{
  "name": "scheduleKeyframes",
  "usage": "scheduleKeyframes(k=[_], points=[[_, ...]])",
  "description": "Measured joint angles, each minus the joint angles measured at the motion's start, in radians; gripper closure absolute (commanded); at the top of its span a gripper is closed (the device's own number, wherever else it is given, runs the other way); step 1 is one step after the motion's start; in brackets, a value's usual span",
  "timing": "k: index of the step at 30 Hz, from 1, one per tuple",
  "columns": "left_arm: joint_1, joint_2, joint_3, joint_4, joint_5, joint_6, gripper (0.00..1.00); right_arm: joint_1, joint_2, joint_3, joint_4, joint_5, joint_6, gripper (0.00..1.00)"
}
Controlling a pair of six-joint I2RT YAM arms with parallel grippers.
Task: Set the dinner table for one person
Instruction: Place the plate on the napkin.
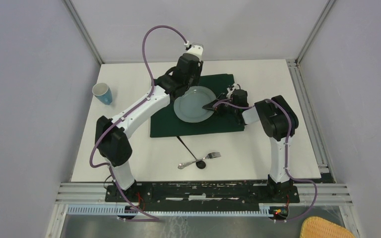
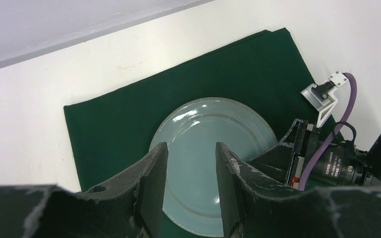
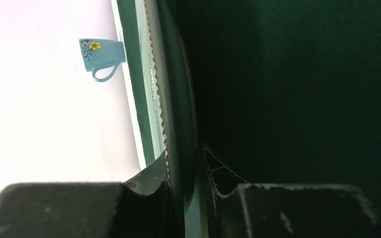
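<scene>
The matte white table (image 1: 268,79) fills the floor of the top view, with a dark green cloth (image 1: 166,126) spread near its middle and a round teal plate (image 1: 191,106) with a beaded rim on that. The right gripper (image 3: 183,166) is clenched on the plate's right edge, one finger on each face, which only its wrist view shows. The left gripper (image 2: 191,163) hangs over the plate, fingers parted, grasping nothing. A teal cup (image 3: 99,57) at the table's left shows a yellow flower only from the right wrist. A metal fork (image 1: 209,156) lies nearer the bases.
</scene>
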Motion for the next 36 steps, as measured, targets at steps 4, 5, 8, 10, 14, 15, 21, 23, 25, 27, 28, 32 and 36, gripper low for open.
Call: scheduleKeyframes(k=[4,5,8,10,14,15,21,23,25,27,28,32,36], points=[[0.003,-0.002,-0.001,0.0,0.0,0.0,0.52,0.001,0.007,0.005,0.006,0.0,0.0,1.0],[0.003,-0.003,-0.002,0.0,0.001,0.0,0.52,0.001,0.01,0.008,0.007,0.0,0.0,1.0],[0.003,-0.007,-0.002,0.0,0.001,0.0,0.52,0.004,0.013,0.015,0.006,0.0,0.0,1.0],[0.004,-0.01,-0.002,0.0,0.001,0.0,0.52,0.006,0.014,0.019,0.006,0.001,0.0,1.0],[0.005,-0.012,-0.002,0.0,0.002,0.0,0.52,0.01,0.022,0.026,0.007,0.001,0.0,0.98],[0.006,-0.012,-0.002,0.0,0.002,0.0,0.52,0.01,0.024,0.026,0.007,0.001,0.002,0.93],[0.009,-0.014,-0.014,0.0,0.002,0.0,0.52,0.01,0.024,0.026,0.007,0.001,0.005,0.71],[0.009,-0.014,-0.017,0.0,0.002,0.0,0.52,0.01,0.024,0.027,0.01,0.001,0.008,0.69],[0.009,-0.014,-0.018,0.0,0.003,0.0,0.52,0.01,0.024,0.028,0.008,0.003,0.007,0.67],[0.009,-0.014,-0.018,0.0,0.003,0.0,0.52,0.011,0.024,0.028,0.005,0.004,0.006,0.63],[0.009,-0.015,-0.018,0.0,0.003,0.0,0.52,0.012,0.023,0.028,0.0,0.005,0.003,0.62],[0.009,-0.019,-0.024,0.0,0.006,0.0,0.52,0.012,0.008,0.028,-0.034,0.015,-0.013,0.59],[0.009,-0.021,-0.027,0.0,0.008,0.0,0.52,0.013,-0.019,0.028,-0.083,0.034,-0.039,0.58]])
